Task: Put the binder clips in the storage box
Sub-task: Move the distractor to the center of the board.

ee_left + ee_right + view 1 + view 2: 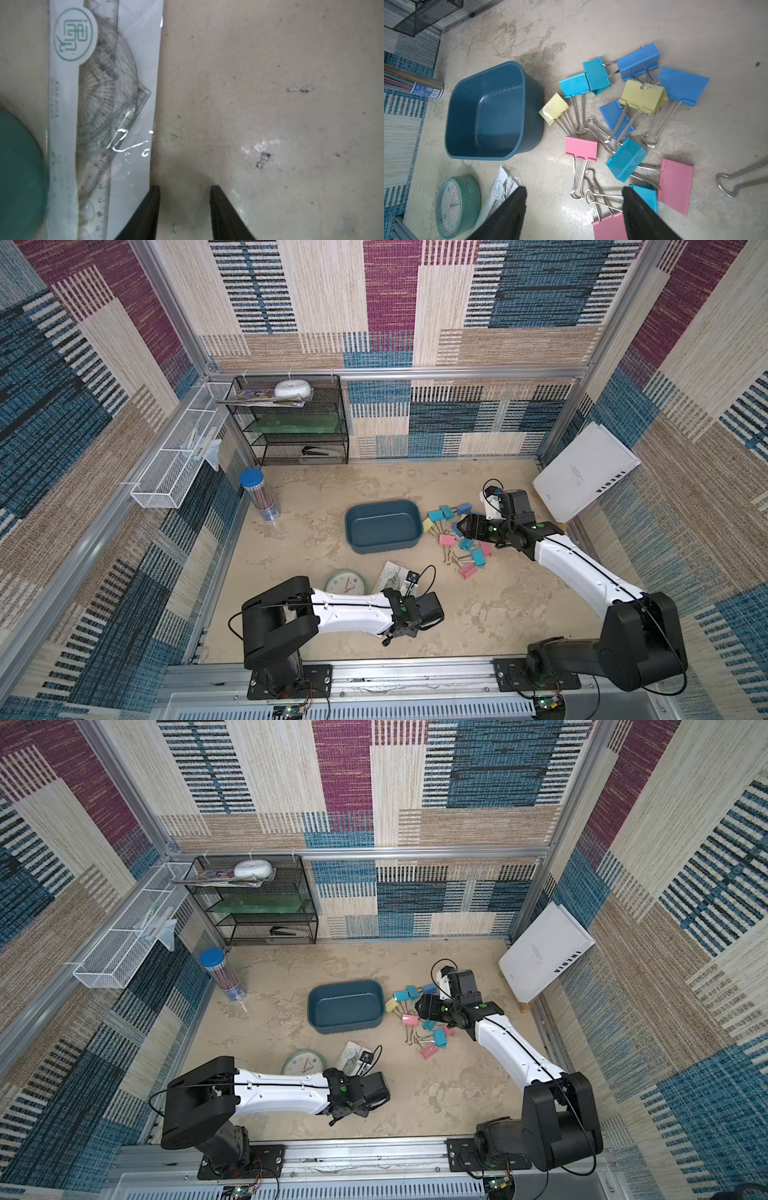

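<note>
The storage box (382,526) is a dark teal tub in mid-table, with nothing in it (488,112). Several binder clips (446,539) in pink, yellow, blue and teal lie scattered just right of it, in both top views (409,1020). My right gripper (574,191) hovers over this pile, open wide, with a pink clip, wire handles and table showing between its fingers; another pink clip (581,148) lies ahead of it. My left gripper (185,188) points down at bare table near the front, its fingers apart with nothing between them.
A green round clock (345,581) and a bagged ruler set (104,104) lie beside the left gripper. A pencil tube (259,497) stands at the left, with a black mesh rack (295,423) and white wire basket (178,456) behind. A white book (586,472) leans at the right wall.
</note>
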Motion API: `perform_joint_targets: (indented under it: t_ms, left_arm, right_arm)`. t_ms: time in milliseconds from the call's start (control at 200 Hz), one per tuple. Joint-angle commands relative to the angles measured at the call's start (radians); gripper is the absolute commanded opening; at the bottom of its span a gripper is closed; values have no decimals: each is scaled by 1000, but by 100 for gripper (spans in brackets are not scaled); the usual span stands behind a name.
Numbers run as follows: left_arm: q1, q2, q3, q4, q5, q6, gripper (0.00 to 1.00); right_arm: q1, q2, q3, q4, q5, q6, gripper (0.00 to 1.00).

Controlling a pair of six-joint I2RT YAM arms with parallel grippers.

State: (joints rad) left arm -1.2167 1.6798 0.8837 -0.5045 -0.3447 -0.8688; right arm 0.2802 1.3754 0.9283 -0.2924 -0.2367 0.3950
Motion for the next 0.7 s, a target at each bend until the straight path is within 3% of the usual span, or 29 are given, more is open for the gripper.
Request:
perform_joint_targets:
  t_ms: [0,205,376,546,696]
  left_arm:
    - [53,-21,-78,-126,-13,-73,46]
    - [277,-232,-266,-111,1,-116,47]
    - [464,-390,-327,-126,-15,-59,52]
    - [661,-387,-334,-88,32,39,55]
    - [755,-330,-289,-38,57,82,58]
  right_arm:
    - [38,57,38,42,11,5,77]
    - [99,168,105,61,7,0,78]
    - [117,243,136,86,-5,-1,79]
    - [146,300,187,91,-18,-2,80]
    - [175,317,209,87,-16,-5,80]
